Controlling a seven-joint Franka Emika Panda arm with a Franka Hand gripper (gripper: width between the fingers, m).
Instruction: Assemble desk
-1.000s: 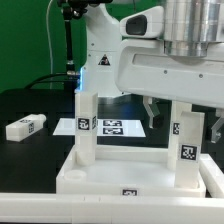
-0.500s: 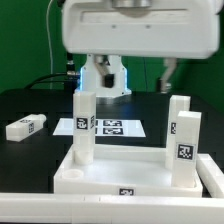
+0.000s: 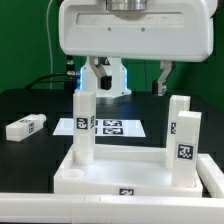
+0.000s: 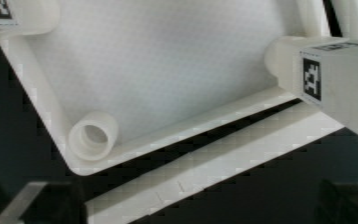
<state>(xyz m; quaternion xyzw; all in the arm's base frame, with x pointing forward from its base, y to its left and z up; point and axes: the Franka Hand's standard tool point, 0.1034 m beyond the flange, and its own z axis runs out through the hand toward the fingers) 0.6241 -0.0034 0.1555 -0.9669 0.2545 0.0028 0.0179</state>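
The white tabletop (image 3: 120,178) lies rim-up at the front. Three white block legs stand upright in it: one at the exterior view's left (image 3: 85,125), one at the front right (image 3: 183,150), one behind that (image 3: 180,108). A fourth leg (image 3: 25,127) lies loose on the black table at the left. My gripper (image 3: 130,78) hangs above the tabletop, open and empty, clear of all legs. In the wrist view my gripper (image 4: 190,205) looks down on the tabletop's inside (image 4: 158,70), an empty round corner socket (image 4: 96,135) and a tagged leg (image 4: 327,75).
The marker board (image 3: 112,127) lies flat on the table behind the tabletop. The robot's base (image 3: 108,75) stands at the back. A white ledge (image 3: 40,208) runs along the front edge.
The arm has risen and swung towards the exterior view's left, uncovering the right rear leg. In the last half second it has barely moved.
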